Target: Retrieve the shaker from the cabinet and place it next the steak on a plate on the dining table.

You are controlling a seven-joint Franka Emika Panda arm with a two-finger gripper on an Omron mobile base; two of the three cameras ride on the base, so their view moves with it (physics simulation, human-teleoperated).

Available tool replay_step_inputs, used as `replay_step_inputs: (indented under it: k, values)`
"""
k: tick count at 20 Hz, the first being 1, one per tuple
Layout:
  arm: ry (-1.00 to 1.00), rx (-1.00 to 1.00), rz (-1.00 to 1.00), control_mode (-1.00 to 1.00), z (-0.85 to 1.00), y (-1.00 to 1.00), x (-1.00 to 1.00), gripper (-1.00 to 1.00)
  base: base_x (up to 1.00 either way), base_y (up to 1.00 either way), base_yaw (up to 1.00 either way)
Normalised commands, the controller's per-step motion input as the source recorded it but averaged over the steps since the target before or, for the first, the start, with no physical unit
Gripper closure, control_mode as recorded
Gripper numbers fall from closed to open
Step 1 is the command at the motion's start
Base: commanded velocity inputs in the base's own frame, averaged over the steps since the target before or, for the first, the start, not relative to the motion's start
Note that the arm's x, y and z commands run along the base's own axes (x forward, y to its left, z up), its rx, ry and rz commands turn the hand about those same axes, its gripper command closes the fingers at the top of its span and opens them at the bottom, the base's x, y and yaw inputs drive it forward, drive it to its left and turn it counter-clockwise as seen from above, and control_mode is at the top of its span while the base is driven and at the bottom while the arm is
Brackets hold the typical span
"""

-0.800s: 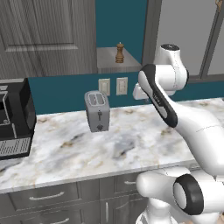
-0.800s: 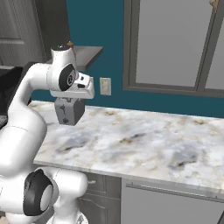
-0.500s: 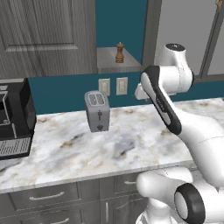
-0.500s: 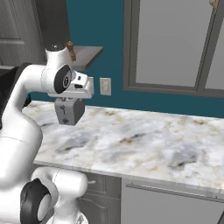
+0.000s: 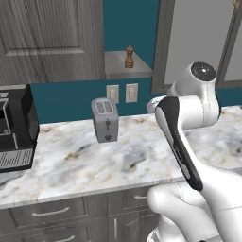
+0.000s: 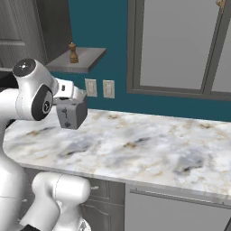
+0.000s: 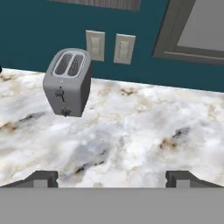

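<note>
Small brown turned-wood shaker (image 5: 129, 56) with round knob top stands upright on the grey open shelf (image 5: 124, 69) beside the closed grey wood-grain wall cabinet (image 5: 52, 40), well above the white marble worktop (image 5: 142, 156) veined in grey and tan. Grey two-slot toaster (image 5: 105, 119) stands on the worktop below the shelf, just before two cream wall switch plates (image 5: 122, 93); black coffee machine (image 5: 14, 127) at far left. Tool (image 7: 112, 178) released, dark fingertips (image 7: 42, 177) spread wide, empty, hanging over bare marble, well apart from the shaker.
</note>
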Motion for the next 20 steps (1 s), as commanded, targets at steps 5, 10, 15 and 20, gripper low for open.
replay_step_inputs:
  k: [5,10,15,20]
  values:
    - [-0.11,0.00,0.09,-1.00,0.56,0.00,-0.38,-1.00,0.00,0.00,0.00]
    - [-0.05,0.00,0.08,-1.00,0.70,0.00,-0.15,-1.00,0.00,0.00,0.00]
    - [-0.07,0.00,0.00,-1.00,0.48,0.00,0.00,-1.00,0.00,0.00,0.00]
    - [-0.02,0.00,0.00,-1.00,0.31,0.00,0.19,-1.00,0.00,0.00,0.00]
